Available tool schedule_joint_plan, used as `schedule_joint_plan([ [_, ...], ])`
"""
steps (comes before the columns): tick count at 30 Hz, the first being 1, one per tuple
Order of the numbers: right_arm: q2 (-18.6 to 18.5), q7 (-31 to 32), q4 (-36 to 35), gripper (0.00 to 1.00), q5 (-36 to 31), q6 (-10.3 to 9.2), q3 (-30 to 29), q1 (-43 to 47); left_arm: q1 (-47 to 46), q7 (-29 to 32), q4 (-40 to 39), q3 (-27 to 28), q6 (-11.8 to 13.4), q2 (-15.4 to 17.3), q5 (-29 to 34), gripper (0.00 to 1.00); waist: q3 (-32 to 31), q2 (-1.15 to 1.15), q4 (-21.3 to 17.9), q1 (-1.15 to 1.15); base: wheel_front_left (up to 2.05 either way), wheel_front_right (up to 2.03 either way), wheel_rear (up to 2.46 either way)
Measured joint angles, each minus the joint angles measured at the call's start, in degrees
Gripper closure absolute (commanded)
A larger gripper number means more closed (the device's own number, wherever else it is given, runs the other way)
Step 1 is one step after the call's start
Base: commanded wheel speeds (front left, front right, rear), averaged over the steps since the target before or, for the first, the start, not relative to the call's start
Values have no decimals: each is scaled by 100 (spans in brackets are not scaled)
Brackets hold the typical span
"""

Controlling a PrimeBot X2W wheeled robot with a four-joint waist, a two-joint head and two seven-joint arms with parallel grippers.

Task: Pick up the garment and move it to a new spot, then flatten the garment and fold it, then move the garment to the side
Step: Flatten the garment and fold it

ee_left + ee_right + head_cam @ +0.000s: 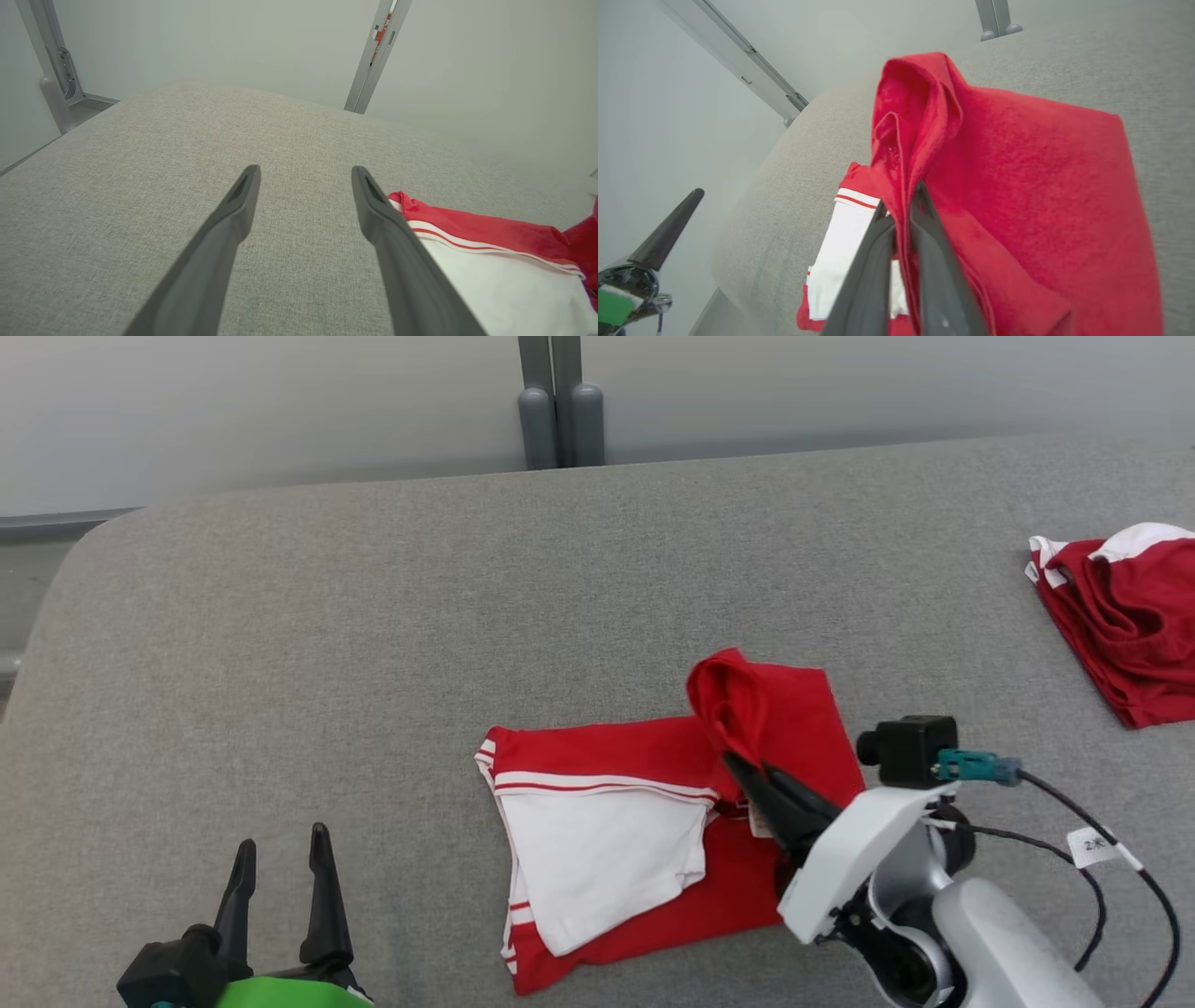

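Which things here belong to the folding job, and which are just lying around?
Job: red and white fabric garment on the grey padded surface; right end effector, shut on its red fold; left end effector, open, apart from it.
Lying about: crumpled dark red and white cloth at the right edge; grey metal posts.

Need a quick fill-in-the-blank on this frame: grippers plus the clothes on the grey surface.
1. The right gripper is ____ on a raised red fold of the garment.
2. The left gripper stands ____, holding nothing, apart from the garment.
3. The folded-over panel lying on the garment's red cloth is ____ in colour.
4. A second garment, crumpled, lies at the far ____ edge of the head view.

Missing words: shut; open; white; right.
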Motion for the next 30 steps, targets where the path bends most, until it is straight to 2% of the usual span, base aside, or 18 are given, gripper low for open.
schedule_joint_plan([
  [9, 565, -402, 838, 100, 281, 0, 894, -310, -37, 24, -5, -84, 0, -9, -8, 0, -37, 0, 317, 0, 0, 0, 0],
  [23, 687, -1145, 2280, 100, 1109, 0, 1702, -1007, -59, 38, 41, -142, 2, -24, -25, 0, -17, 0, 723, 0, 0, 0, 0],
  [24, 683, -1162, 2354, 91, 1179, 0, 1767, -1051, -65, 38, 48, -147, 2, -25, -26, 0, -14, 0, 730, 0, 0, 0, 0],
  [25, 683, -1191, 2423, 75, 1318, 0, 1840, -1087, -74, 38, 55, -149, 2, -29, -26, 0, -10, 0, 735, 0, 0, 0, 0],
  [26, 687, -1206, 2483, 29, 1473, 0, 1904, -1113, -80, 37, 65, -153, 2, -31, -26, 0, -8, 0, 738, 0, 0, 0, 0],
  [27, 686, -1258, 2544, 0, 1572, 0, 1975, -1156, -86, 32, 76, -159, 2, -32, -26, 0, -6, 0, 740, 0, 0, 0, 0],
  [30, 687, -1401, 2514, 0, 2003, 0, 2152, -1295, -112, 30, 96, -166, -1, -33, -31, 0, 2, 0, 737, 0, 0, 0, 0],
])
